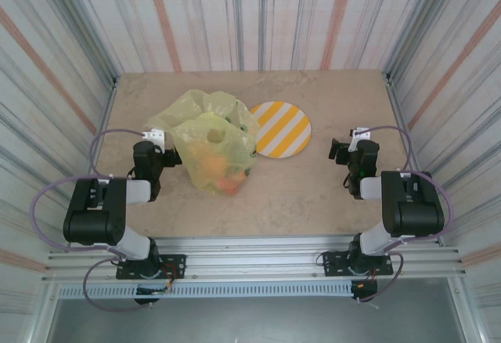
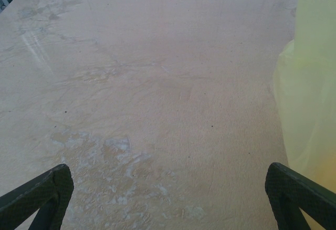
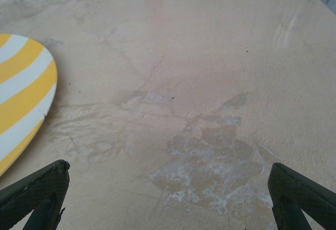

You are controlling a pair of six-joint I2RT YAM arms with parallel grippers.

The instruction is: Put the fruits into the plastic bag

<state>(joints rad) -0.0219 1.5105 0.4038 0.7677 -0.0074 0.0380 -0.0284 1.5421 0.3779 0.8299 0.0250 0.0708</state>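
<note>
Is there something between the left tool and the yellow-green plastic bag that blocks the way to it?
Nothing visible does. The open left tool stands close beside the crinkly translucent yellow-green plastic bag, with only bare beige table between them. The small glossy fruits show through the film, already inside the bag.

Overhead from behind, wrist cameras skim table (image 2: 157, 83)
</note>
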